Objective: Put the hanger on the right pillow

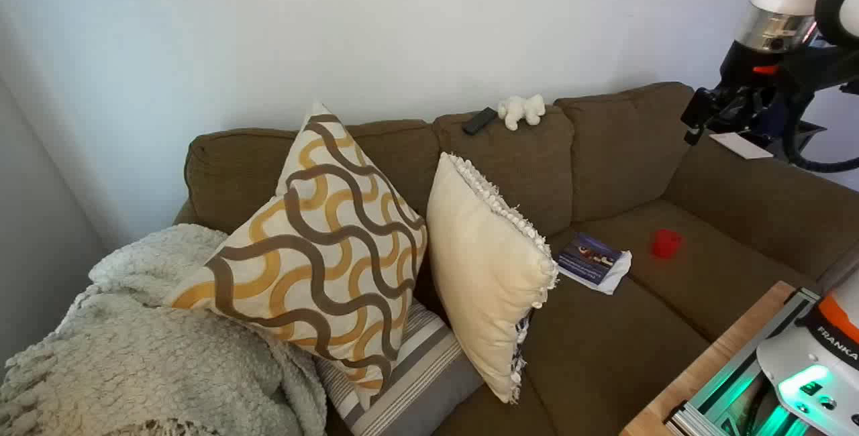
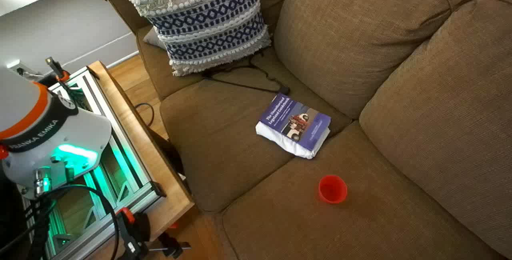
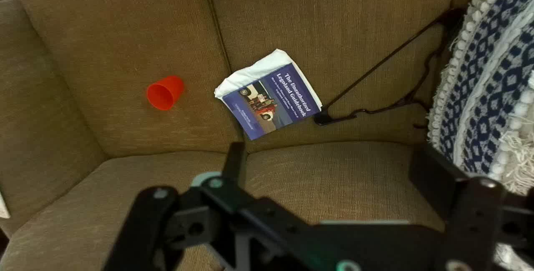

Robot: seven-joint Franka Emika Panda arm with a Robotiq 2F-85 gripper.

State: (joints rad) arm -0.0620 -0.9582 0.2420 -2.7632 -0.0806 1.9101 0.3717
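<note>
The thin black hanger point(image 2: 244, 85) lies flat on the sofa seat between the book and the right pillow. It also shows in the wrist view point(image 3: 323, 118), where its far end runs up to the pillow's edge and is partly hidden. In an exterior view the right pillow point(image 1: 480, 275) stands leaning, its plain cream face and fringed edge showing. Its other face, with a dark blue and white pattern, shows in an exterior view point(image 2: 212, 20) and in the wrist view point(image 3: 479, 79). My gripper point(image 1: 748, 124) is high above the sofa, open and empty in the wrist view point(image 3: 331, 166).
A purple book point(image 2: 298, 122) on white wrapping touches or nearly touches the hanger's end. A red cup point(image 2: 333, 189) lies on the seat. A wavy-patterned pillow point(image 1: 315, 255), striped pillow point(image 1: 419, 369) and fleece blanket point(image 1: 168, 349) are beside the right pillow. A remote point(image 1: 480, 121) and white toy point(image 1: 522, 112) rest on the backrest.
</note>
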